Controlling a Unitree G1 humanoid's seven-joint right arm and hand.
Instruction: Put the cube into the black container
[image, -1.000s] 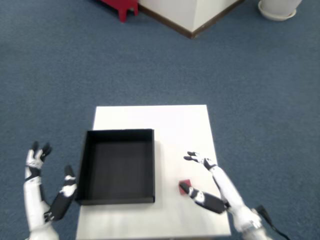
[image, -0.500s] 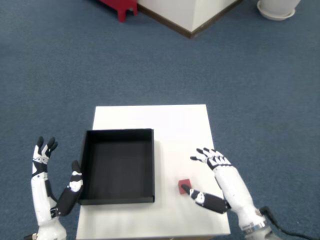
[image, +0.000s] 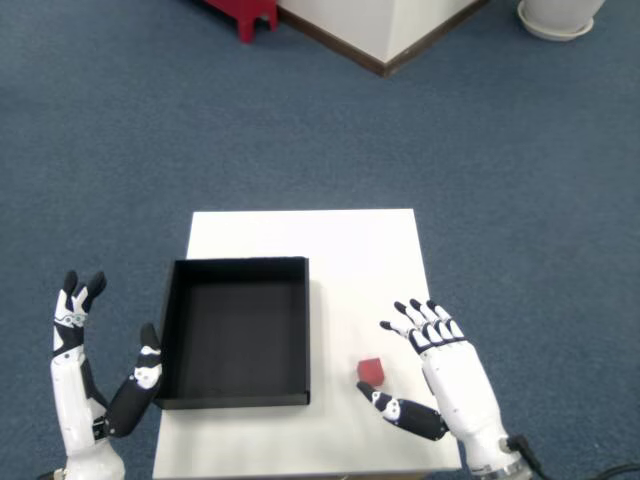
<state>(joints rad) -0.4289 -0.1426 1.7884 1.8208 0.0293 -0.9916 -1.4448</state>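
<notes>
A small red cube (image: 370, 371) rests on the white table (image: 340, 250), just right of the black container (image: 237, 332). The container is an open shallow box with nothing visible inside. My right hand (image: 440, 380) hovers to the right of the cube, fingers spread and thumb (image: 400, 410) reaching below the cube, a small gap from it. It holds nothing. The left hand (image: 85, 370) is raised off the table's left edge, open as well.
Blue carpet surrounds the small table. A red stand (image: 245, 12) and a white wall corner (image: 385, 30) lie far back. A white round base (image: 560, 15) sits at the top right.
My right hand has turned palm-down, spread its fingers wider and slid slightly toward the near edge. The cube stays put. The left hand shifted a little outward.
</notes>
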